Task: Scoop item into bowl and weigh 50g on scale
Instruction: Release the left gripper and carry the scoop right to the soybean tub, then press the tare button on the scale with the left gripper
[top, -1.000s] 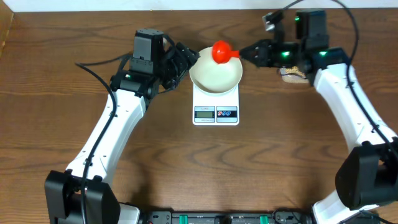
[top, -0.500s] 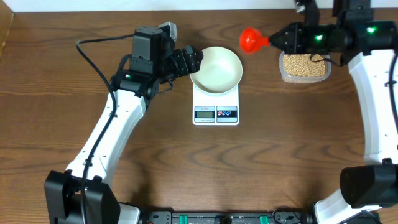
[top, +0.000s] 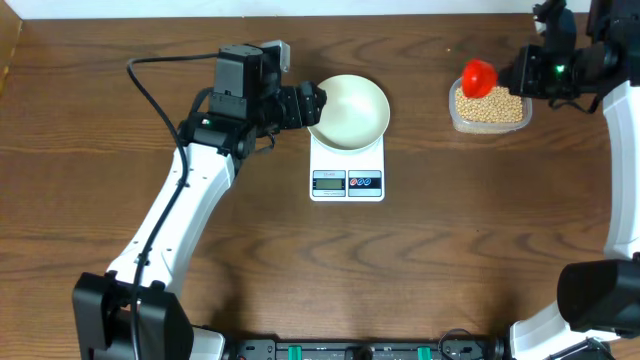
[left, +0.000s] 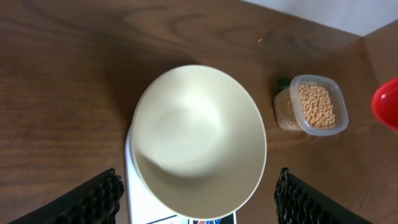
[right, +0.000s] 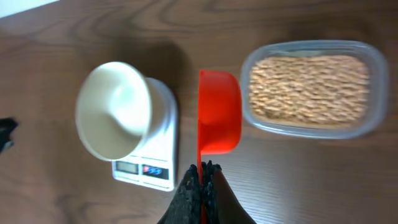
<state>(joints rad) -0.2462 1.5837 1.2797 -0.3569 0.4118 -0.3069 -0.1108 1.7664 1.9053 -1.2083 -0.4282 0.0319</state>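
The white bowl (top: 347, 110) sits empty on the white scale (top: 347, 166); it shows in the left wrist view (left: 199, 140) and right wrist view (right: 115, 109). My left gripper (top: 312, 103) is open, its fingers above the bowl's left rim (left: 198, 199). Tan beans (top: 490, 107) fill a clear tub (right: 309, 87). My right gripper (top: 522, 75) is shut on the handle of a red scoop (top: 478, 77), held above the tub's left end; the scoop (right: 219, 112) looks empty.
The scale's display and two buttons (top: 347, 181) face the front edge. The tub (left: 311, 111) stands on the brown wooden table to the right of the scale. A black cable runs along the left arm.
My right gripper has carried the red scoop from over the bowl to the right, to above the tub of beans. The left gripper has stayed above the bowl's left rim.
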